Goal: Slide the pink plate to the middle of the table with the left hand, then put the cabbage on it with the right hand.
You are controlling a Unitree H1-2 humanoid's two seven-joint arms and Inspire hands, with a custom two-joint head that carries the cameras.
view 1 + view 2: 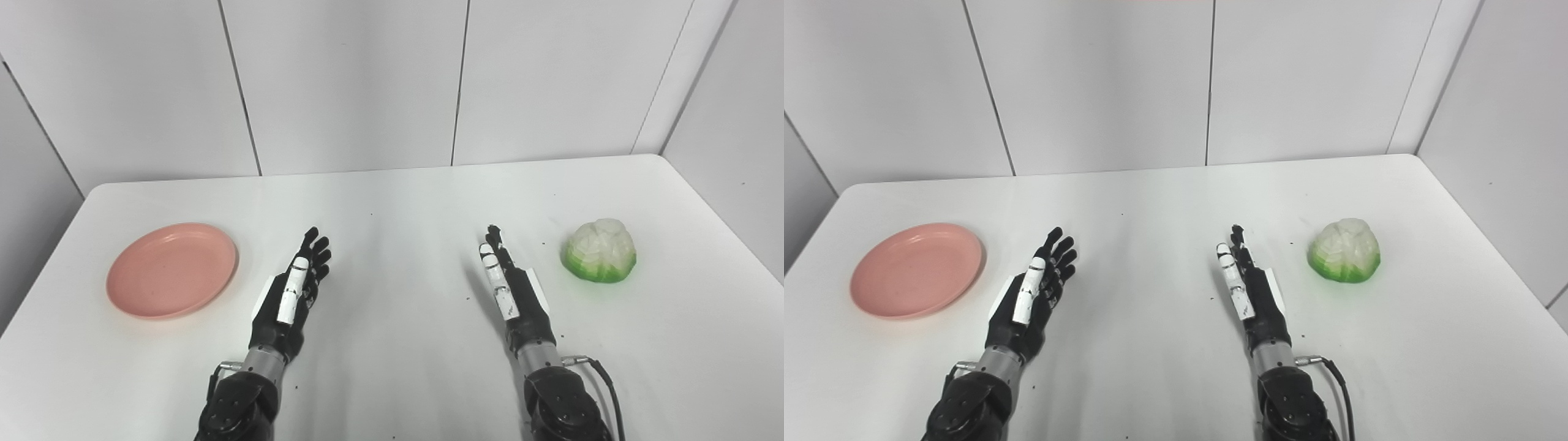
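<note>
A pink plate (171, 270) lies flat on the white table's left side with nothing on it. A pale green and white cabbage (599, 251) rests on the right side. My left hand (291, 294) hovers open just right of the plate, fingers stretched forward, a small gap from its rim. My right hand (511, 288) is open too, held edge-up with fingers pointing away, a short way left of the cabbage. Neither hand touches anything.
The white table (398, 208) ends at a rounded far edge against grey wall panels. Its left and right edges run close to the plate and the cabbage. A few dark specks dot the surface near my right wrist.
</note>
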